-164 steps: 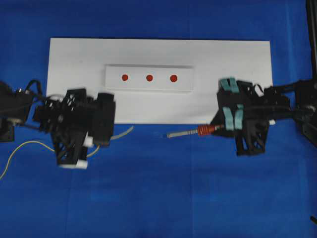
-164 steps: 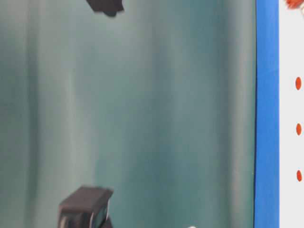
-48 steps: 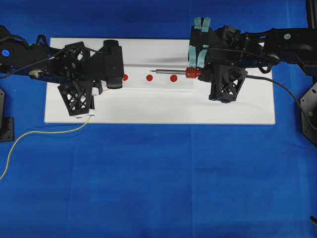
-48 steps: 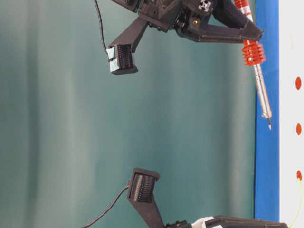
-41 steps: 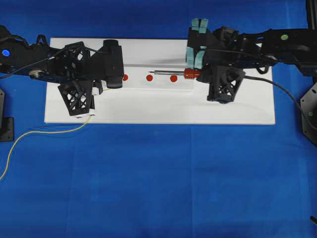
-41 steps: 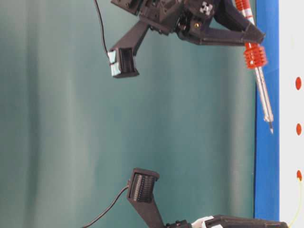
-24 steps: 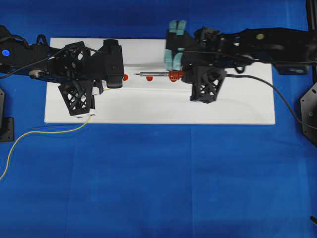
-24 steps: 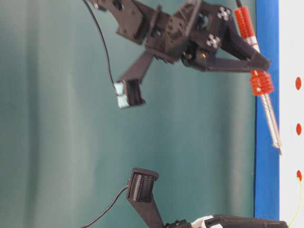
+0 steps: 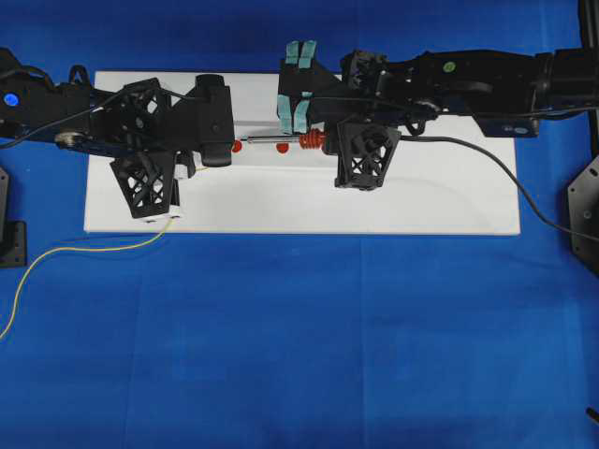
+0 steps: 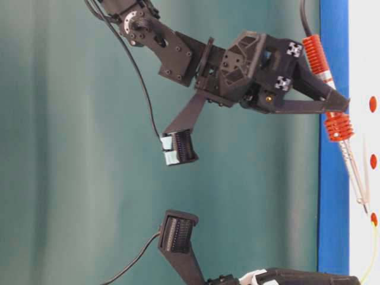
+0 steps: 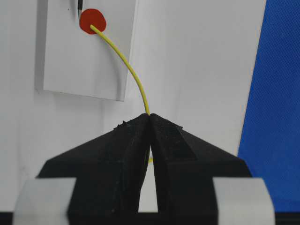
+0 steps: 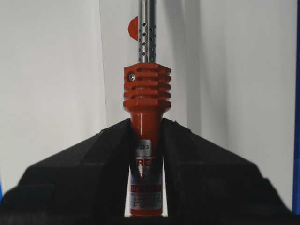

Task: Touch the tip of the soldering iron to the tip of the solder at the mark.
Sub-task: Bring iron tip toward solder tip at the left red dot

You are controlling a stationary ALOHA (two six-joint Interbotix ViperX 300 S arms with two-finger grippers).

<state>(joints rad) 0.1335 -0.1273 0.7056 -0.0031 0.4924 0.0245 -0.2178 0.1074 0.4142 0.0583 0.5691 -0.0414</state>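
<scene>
We pinch the solder [image 11: 125, 65] in the left hand [image 11: 150, 117], its end on the red mark [image 11: 92, 21]; the right hand [image 12: 146, 129] clamps the soldering iron [image 12: 146, 101], tip just short.

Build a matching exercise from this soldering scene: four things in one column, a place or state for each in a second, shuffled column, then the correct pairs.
Things
1. soldering iron
2. solder
3. red dot in the left wrist view
4. blue cloth

Places or states
A. lies under the white board
B. clamped in the left gripper, bending up to a mark
C. has the solder's tip resting on it
D. clamped by its handle in the right gripper

Pairs: 1-D, 2-B, 3-C, 4-A
</scene>
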